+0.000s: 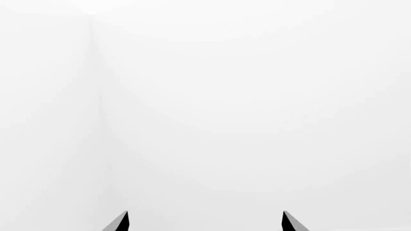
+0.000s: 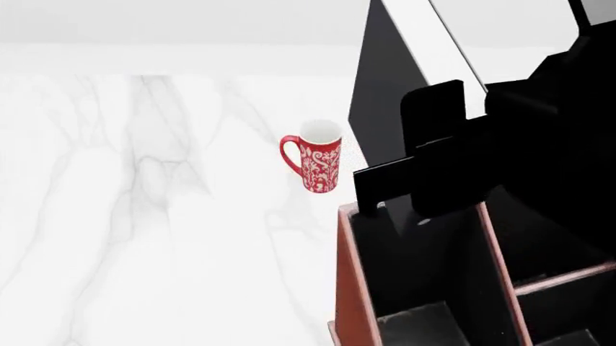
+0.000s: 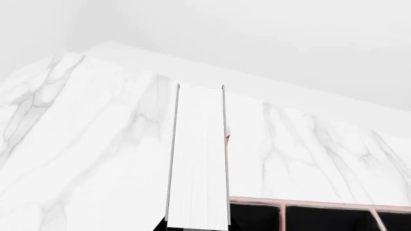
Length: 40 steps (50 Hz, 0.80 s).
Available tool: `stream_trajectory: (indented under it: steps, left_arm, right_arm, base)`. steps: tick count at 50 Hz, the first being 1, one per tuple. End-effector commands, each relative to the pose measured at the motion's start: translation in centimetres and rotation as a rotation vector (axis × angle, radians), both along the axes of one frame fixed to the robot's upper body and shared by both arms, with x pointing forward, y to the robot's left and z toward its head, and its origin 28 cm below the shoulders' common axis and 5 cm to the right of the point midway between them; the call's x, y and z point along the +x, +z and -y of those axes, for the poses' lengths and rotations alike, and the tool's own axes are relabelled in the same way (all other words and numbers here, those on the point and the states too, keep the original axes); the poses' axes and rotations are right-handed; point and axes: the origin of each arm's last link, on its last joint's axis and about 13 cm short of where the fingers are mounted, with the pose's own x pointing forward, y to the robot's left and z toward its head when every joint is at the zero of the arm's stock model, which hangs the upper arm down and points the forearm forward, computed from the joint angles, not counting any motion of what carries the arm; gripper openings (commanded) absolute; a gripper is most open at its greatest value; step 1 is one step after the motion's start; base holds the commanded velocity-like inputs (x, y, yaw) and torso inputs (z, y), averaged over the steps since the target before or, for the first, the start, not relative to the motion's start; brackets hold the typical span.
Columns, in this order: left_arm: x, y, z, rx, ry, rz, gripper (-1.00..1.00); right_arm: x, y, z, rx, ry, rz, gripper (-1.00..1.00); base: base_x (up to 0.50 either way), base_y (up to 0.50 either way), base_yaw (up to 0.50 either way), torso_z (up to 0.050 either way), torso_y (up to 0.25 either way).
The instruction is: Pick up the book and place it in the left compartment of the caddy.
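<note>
Black hardcover book (image 2: 390,94), clenched in my right fingers (image 2: 423,173) above the reddish-brown leather-look caddy (image 2: 351,288), leans toward twelve o'clock and may catch its long left compartment (image 2: 423,259); left fingers (image 1: 205,222) spread, empty.

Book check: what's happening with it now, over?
Right gripper shut on book, held over caddy. Left gripper open, empty. Red mug stands clear beside the caddy.

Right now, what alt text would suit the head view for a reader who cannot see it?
The right gripper holds the black book tilted above the reddish-brown caddy. A red patterned mug stands beyond on the white marble table.
</note>
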Motion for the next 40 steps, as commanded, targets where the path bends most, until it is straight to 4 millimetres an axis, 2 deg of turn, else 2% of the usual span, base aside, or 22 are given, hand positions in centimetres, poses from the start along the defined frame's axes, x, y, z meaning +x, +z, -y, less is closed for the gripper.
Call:
stream_trajectory:
  steps: [1,40]
  left_arm:
    - [0.0,0.0,0.0,0.002,0.0,0.0,1.0]
    - [0.0,-0.1,0.1,0.004,0.0,-0.002,1.0]
  right_arm:
    - [-0.4,0.3,0.9,-0.03,-0.033,0.028,-1.0]
    - [-1.5,-0.4,1.6,-0.096,-0.019,-0.04,-1.0]
  base:
    - [0.0,0.0,0.0,0.0,0.01]
    - [0.0,0.0,0.0,0.0,0.001]
